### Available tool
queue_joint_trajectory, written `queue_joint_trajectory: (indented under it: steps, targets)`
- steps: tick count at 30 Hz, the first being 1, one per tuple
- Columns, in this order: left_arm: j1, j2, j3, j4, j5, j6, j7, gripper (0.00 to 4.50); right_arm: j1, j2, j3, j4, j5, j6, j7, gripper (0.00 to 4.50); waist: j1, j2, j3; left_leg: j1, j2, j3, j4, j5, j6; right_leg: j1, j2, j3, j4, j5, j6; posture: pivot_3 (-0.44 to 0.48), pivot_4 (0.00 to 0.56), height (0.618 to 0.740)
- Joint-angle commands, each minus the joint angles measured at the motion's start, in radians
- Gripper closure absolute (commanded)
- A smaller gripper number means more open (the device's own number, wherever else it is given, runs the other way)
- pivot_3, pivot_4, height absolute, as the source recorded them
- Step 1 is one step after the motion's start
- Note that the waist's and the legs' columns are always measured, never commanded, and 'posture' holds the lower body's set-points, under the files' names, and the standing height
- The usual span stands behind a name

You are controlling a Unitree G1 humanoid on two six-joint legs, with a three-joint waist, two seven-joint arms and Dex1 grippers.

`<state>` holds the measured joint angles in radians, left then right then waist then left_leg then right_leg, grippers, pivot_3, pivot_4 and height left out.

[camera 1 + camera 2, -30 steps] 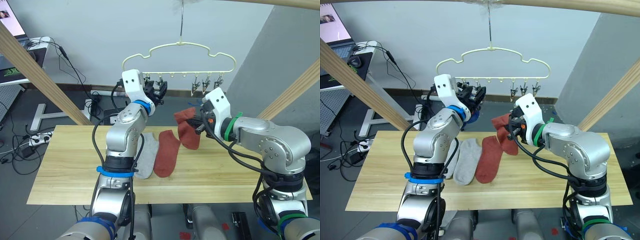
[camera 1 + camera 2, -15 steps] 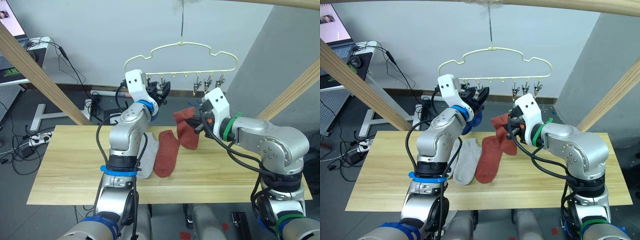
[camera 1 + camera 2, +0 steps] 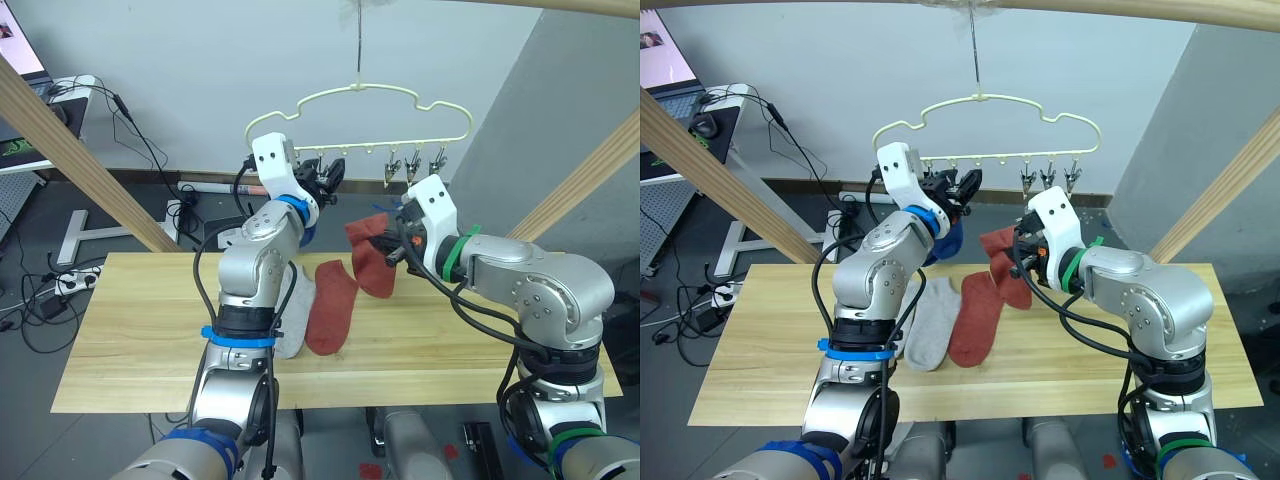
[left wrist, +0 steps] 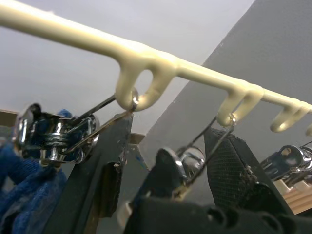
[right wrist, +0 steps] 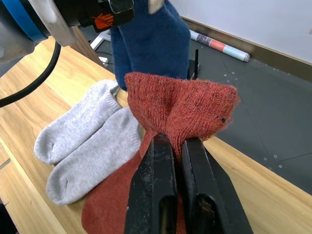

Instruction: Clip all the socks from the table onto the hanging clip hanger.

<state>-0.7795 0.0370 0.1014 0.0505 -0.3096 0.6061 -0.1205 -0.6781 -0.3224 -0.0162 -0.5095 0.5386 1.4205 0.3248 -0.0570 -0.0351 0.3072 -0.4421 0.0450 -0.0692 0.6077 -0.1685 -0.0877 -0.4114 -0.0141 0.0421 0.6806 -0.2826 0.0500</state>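
Note:
The cream clip hanger (image 3: 360, 110) hangs above the table's (image 3: 140, 320) far edge. My left gripper (image 3: 322, 180) is raised to the hanger's left clips, open, with its fingers (image 4: 105, 175) on either side of a metal clip (image 4: 181, 163). Blue socks (image 3: 948, 240) hang from the clip (image 4: 53, 141) beside it. My right gripper (image 3: 400, 245) is shut on a rust-red sock (image 5: 185, 107) held above the table, below the clips. A second rust-red sock (image 3: 330, 305) and two grey socks (image 5: 83, 126) lie on the wood.
Bare metal clips (image 3: 415, 165) hang on the hanger's right half. Slanted wooden beams (image 3: 70, 150) stand at both sides. A desk with cables (image 3: 60, 95) is at the far left, and a grey panel (image 3: 560, 110) at the right.
My left gripper has shifted a little to the right along the hanger's clips. The right gripper has stayed almost still with the red sock.

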Motion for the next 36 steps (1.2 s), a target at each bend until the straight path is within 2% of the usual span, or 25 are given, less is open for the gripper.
queue_joint_trajectory:
  steps: [1, 22, 36]
  targets:
    - [-0.014, 0.002, 0.006, -0.042, -0.007, -0.003, 0.007, 1.86, -0.001, 0.007, -0.011, -0.041, 0.015, -0.024, 0.001, 4.5, 0.0, 0.0, 0.0, 0.0, 0.0, 0.0, 0.0, 0.0, 0.0, 0.0, 0.0, 0.0, 0.0, 0.0, 0.0, -0.062, 0.284, 0.74]
    - [-0.031, 0.028, 0.008, 0.007, 0.062, -0.045, 0.064, 1.86, 0.009, 0.012, -0.012, -0.025, 0.009, -0.05, 0.003, 4.5, 0.001, 0.0, 0.0, 0.0, 0.0, 0.0, 0.0, 0.0, 0.0, 0.0, 0.0, 0.0, 0.0, 0.0, 0.0, -0.057, 0.28, 0.74]
    - [-0.026, 0.01, -0.028, 0.015, 0.043, -0.057, 0.009, 1.86, 0.019, 0.019, -0.021, -0.042, 0.009, -0.04, -0.011, 4.5, 0.0, 0.0, 0.0, 0.0, 0.0, 0.0, 0.0, 0.0, 0.0, 0.0, 0.0, 0.0, 0.0, 0.0, 0.0, -0.08, 0.284, 0.74]
